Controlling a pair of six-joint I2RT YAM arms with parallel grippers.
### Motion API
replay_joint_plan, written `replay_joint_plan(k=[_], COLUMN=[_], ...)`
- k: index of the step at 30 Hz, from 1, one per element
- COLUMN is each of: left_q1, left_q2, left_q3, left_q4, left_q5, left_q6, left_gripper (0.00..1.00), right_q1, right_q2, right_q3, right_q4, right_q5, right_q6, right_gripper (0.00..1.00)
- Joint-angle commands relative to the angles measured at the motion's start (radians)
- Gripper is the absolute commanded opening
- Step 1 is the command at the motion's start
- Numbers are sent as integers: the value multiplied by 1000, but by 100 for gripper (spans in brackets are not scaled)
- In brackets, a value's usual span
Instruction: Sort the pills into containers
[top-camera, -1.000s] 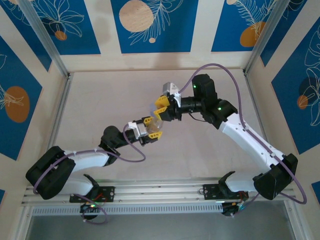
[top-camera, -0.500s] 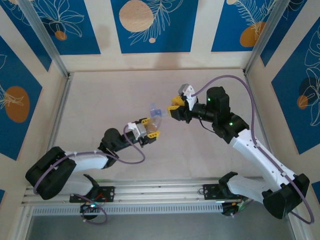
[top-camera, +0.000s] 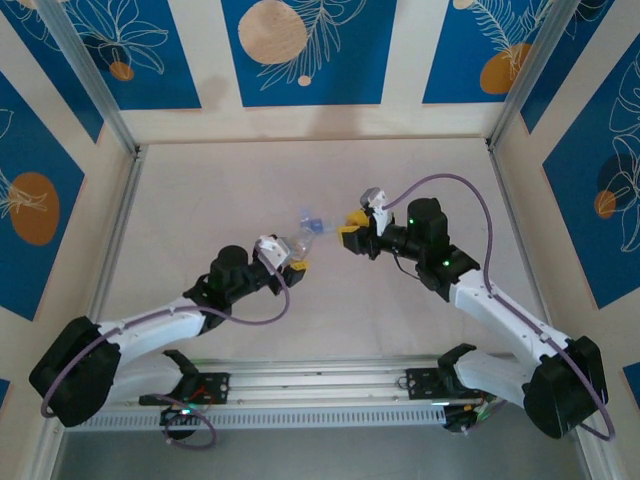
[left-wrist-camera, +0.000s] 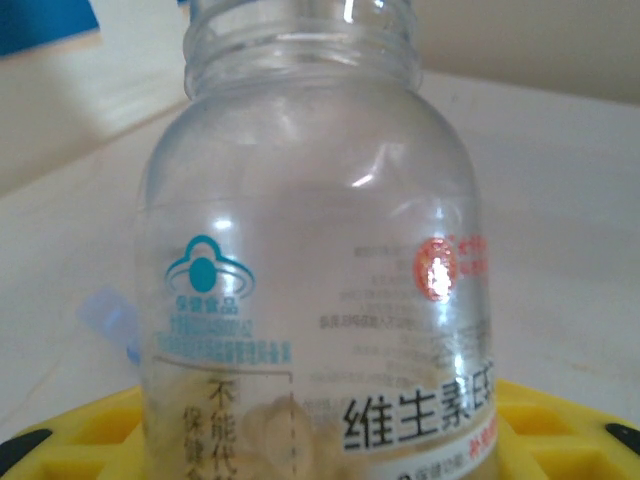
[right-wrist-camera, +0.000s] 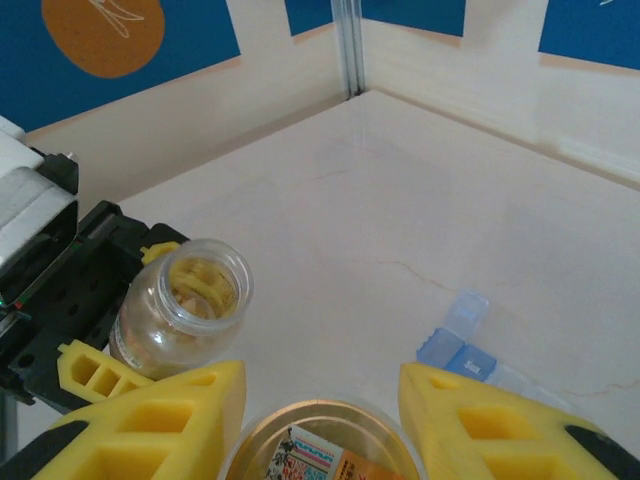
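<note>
My left gripper (top-camera: 291, 256) is shut on a small clear vial (top-camera: 301, 243), and its neck is open in the left wrist view. The pills (left-wrist-camera: 268, 432) are a tan mass at the bottom of the vial (left-wrist-camera: 310, 230), between my yellow fingers (left-wrist-camera: 85, 432). My right gripper (top-camera: 348, 234) is shut on the vial's round lid (right-wrist-camera: 322, 448), gold inside, a short way right of the vial (right-wrist-camera: 183, 300). The containers are a flat blue and clear pill box (top-camera: 312, 222) (right-wrist-camera: 461, 346) lying on the table just beyond both grippers.
The pale table (top-camera: 200, 190) is walled by blue and cream panels with metal posts at the back corners (top-camera: 135, 148). A metal rail (top-camera: 320, 380) runs along the near edge by the arm bases.
The right gripper has pulled away from the vial to the right with the lid in it. The left gripper has shifted a little left and back, still holding the vial.
</note>
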Motion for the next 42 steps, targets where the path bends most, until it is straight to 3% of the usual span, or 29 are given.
replay_joint_plan(k=[1, 14, 22, 42], left_q1=[17, 57, 116, 195], left_q2=[37, 244, 323, 526], left_q3=[66, 200, 270, 453], left_q4=[-124, -198, -329, -523], left_q5=[-21, 5, 42, 65], left_q6=[-32, -51, -13, 8], left_gripper=[0, 0, 0, 0], right_q1=[-13, -50, -52, -49], right_q2=[9, 11, 14, 35], right_q3=[-39, -118, -174, -158], right_q4=[139, 227, 286, 271], right_q5=[-8, 51, 87, 24], right_q6=[17, 62, 102, 105], right_gripper=[0, 0, 0, 0])
